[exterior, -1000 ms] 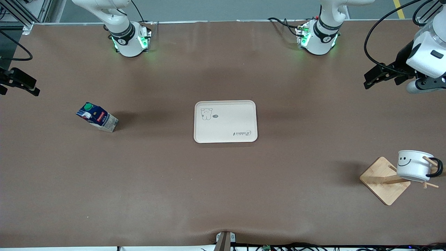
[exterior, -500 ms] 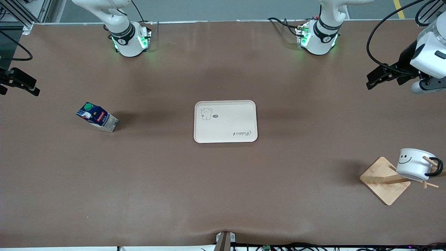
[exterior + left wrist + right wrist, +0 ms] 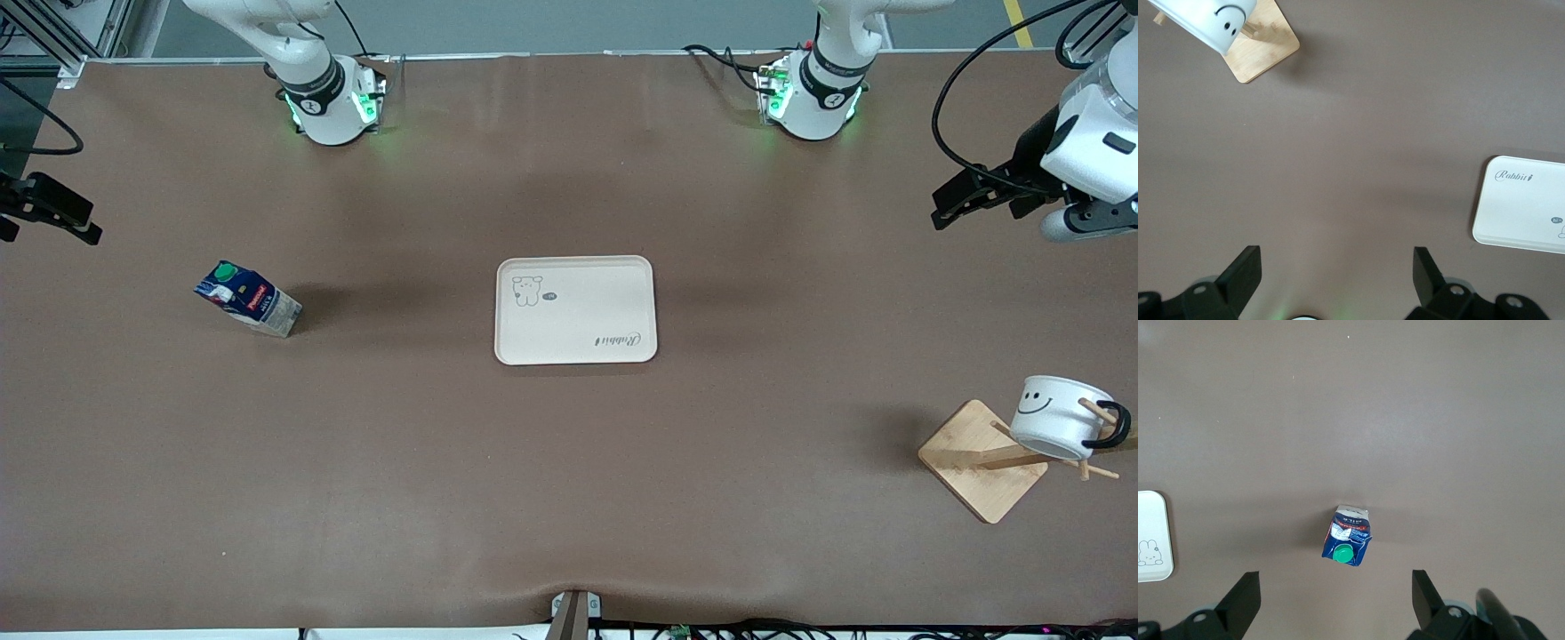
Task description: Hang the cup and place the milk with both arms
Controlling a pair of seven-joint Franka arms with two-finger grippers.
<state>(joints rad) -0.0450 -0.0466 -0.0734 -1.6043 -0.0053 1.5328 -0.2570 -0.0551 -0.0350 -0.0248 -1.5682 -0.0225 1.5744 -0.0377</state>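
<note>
Tray (image 3: 576,310) mid-table. Milk (image 3: 247,298) toward my right arm's end. Cup (image 3: 1058,418) hangs on the rack (image 3: 985,460) at my left arm's end, nearer the front camera than the tray.

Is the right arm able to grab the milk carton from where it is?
Probably yes. The right end effector hangs open above the milk carton, which stands alone on the brown table, apart from the tray, with nothing in between.

White cup (image 3: 1055,420) with black smiley face and black handle; dark-blue and white milk (image 3: 248,300) with green cap and red label; cream tray (image 3: 575,348) with rabbit print; light-wood rack (image 3: 981,460); brown table (image 3: 569,471).
</note>
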